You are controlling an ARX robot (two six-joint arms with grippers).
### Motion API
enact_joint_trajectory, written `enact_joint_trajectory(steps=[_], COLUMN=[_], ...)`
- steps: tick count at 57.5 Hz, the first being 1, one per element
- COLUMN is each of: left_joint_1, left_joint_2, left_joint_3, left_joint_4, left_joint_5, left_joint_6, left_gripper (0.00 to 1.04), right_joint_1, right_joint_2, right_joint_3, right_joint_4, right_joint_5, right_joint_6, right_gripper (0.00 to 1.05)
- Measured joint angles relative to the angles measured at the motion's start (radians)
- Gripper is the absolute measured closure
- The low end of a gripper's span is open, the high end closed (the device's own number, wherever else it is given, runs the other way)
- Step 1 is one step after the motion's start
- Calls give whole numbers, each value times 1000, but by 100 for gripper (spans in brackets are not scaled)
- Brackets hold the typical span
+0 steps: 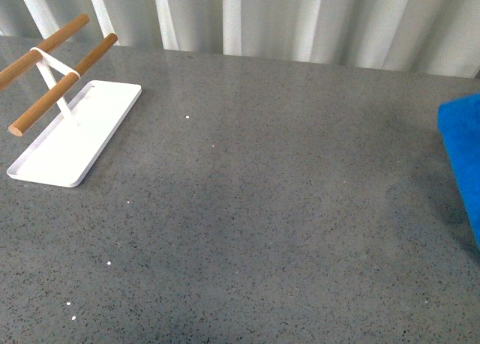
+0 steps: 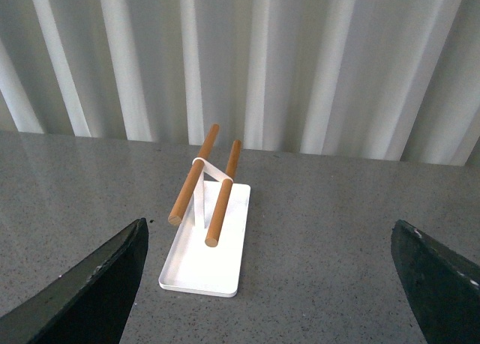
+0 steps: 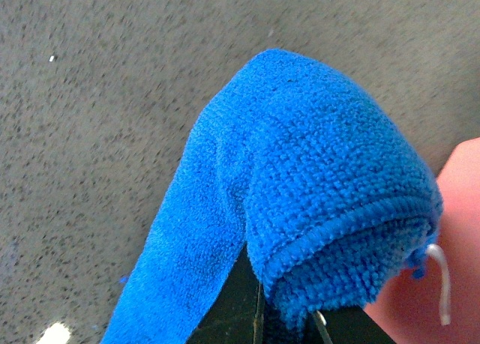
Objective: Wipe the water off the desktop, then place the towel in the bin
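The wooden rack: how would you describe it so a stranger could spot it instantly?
On the wide grey speckled desktop, look to the far left, near the pale curtain. A flat white tray lies there, and from it rises the rack: two parallel brown rods on a white support. It is the only wooden thing; the blue towel is far right.

Indoor staged bench, lab or studio kind; cannot tell closer. Wide grey stone-like desktop (image 1: 285, 231) with fine speckles, filling the front view. Along its far edge, a white pleated curtain (image 2: 300, 59), closing off the whole view behind. On the desktop's far left, 1 flat white tray (image 1: 97, 127) carrying 2 wooden rods (image 1: 64, 82) on a white stand. Even, soft light across everything.
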Motion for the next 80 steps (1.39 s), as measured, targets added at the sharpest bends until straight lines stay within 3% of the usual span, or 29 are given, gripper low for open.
enact_joint_trajectory(steps=[19,42,47,62,72,80], left_joint_1=[0,0,0,0,0,0], left_joint_2=[0,0,0,0,0,0], left_joint_3=[0,0,0,0,0,0], left_joint_4=[0,0,0,0,0,0], left_joint_5=[0,0,0,0,0,0], left_joint_6=[0,0,0,0,0,0], left_gripper=[7,7,7,7,7,7], right_joint_1=[-53,-381,-419,-452,-454,-454], right_joint_2=[-106,-15,23,157,268,344], right_joint_3=[342,480,475,491,583,616], right_joint_4=[-167,-283,-274,-284,-406,-467], right_joint_5=[14,3,3,39,41,110], right_joint_6=[3,-39,-47,-36,59,118], right_gripper=[101,101,101,101,101,101])
